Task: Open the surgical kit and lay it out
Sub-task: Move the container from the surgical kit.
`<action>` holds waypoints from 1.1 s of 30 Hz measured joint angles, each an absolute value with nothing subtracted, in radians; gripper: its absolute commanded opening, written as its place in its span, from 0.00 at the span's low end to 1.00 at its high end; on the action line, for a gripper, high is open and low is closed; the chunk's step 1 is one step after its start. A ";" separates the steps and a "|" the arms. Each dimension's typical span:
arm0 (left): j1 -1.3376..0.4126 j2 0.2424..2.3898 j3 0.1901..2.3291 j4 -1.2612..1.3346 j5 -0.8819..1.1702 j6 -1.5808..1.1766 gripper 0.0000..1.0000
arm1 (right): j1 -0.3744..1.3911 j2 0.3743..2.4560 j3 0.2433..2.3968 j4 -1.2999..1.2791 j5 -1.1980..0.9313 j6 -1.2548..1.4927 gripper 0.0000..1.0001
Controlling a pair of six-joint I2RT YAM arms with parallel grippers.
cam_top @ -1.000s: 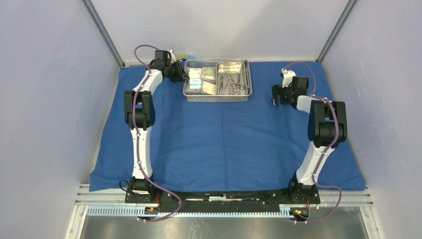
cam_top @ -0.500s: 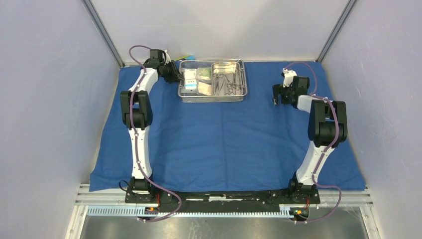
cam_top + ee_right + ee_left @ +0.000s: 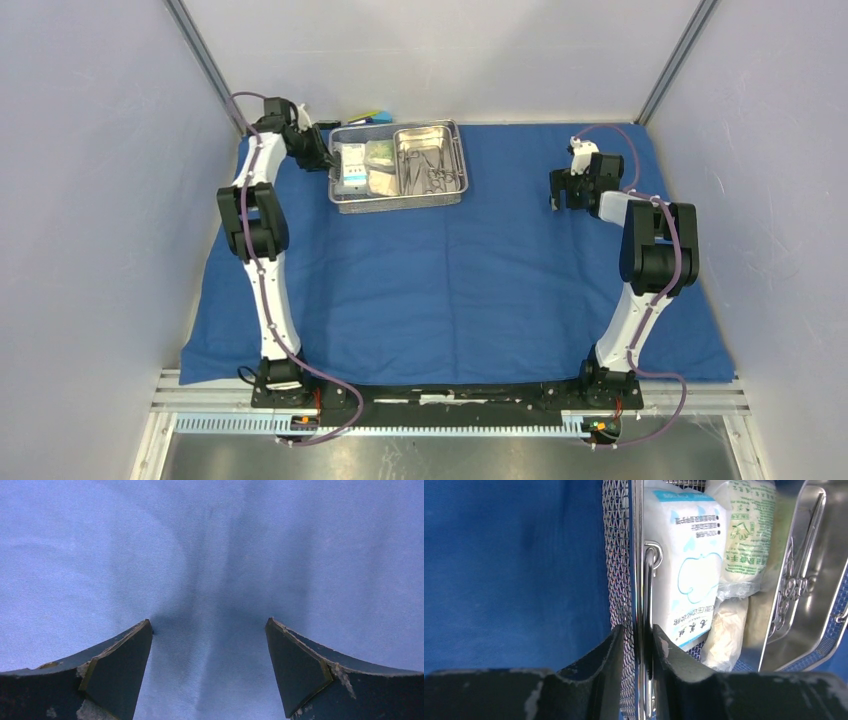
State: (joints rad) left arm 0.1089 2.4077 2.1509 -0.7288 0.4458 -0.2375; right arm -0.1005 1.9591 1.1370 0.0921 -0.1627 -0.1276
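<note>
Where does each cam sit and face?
Top external: above and behind the bases, looking down on blue cloth; both arms show.
Left wrist: on left gripper, facing the wire-mesh tray wall it pinches; fingers show.
Right wrist: on right gripper, facing bare cloth; open fingers show.
Shared: top and left wrist both see tray, packets, steel pan.

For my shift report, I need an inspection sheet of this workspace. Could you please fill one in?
Surface: blue cloth spread over the table, lightly wrinkled.
Job's things: tray on the cloth's far left part; in it, a pan with instruments and, beside the pan, packets.
Clutter: small yellow-blue thing behind the tray.
Grippers: left gripper shut on the tray's wall; right gripper open over bare cloth.
Cables: purple cables run along both arms; no snag seen.
Surroundings: plain walls, metal posts in the far corners.
</note>
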 measured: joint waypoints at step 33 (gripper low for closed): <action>0.108 2.305 2.104 -0.710 0.415 -0.133 0.62 | -0.101 1.961 1.140 0.089 -0.160 -0.128 0.91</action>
